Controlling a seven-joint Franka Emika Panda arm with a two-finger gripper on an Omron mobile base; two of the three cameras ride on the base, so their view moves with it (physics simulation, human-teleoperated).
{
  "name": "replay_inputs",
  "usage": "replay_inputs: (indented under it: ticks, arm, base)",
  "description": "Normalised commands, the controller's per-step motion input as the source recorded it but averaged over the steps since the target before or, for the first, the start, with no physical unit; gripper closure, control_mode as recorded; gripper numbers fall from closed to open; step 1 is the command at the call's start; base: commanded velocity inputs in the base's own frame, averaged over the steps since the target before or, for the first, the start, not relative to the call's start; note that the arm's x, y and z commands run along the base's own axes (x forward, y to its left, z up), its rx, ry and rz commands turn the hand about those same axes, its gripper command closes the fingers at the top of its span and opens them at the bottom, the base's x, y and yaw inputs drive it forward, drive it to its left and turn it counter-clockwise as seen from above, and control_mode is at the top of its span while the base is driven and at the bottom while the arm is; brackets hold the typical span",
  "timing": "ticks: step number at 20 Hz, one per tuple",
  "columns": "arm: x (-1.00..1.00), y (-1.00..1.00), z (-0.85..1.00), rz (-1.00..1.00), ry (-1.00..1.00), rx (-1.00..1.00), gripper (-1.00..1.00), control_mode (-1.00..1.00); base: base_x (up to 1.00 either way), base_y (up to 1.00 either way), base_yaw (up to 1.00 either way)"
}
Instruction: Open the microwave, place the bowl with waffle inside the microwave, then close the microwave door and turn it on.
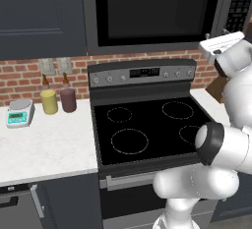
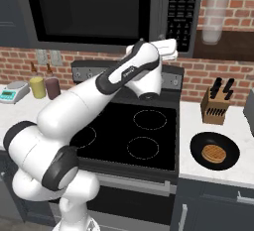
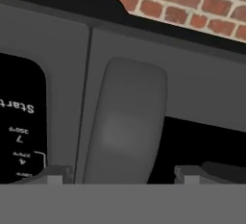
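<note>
On the microwave (image 3: 57,74), the black keypad (image 3: 19,122) is showing white lettering, rolled nearly upside down in the hand view. The word "Start" is sitting nearest the door handle (image 3: 127,127). Farther from the handle than "Start", a "7" is standing under a small line that seems to read "350°F", and a "4" under another tiny, blurred line. The stove's panel display (image 1: 143,71) and the small scale's (image 1: 18,113) screen are appearing too blurred to read.
</note>
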Motion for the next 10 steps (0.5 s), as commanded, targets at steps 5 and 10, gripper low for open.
replay_inputs:
  ticks: [5,10]
  arm:
    - [-0.34,0.12,-0.01,0.01,0.04,0.0,1.0,-1.0]
    - [-0.97,0.11,-0.01,0.07,0.0,0.0,1.0,-1.0]
  base:
    - [0.0,0.0,0.0]
    - [0.0,0.0,0.0]
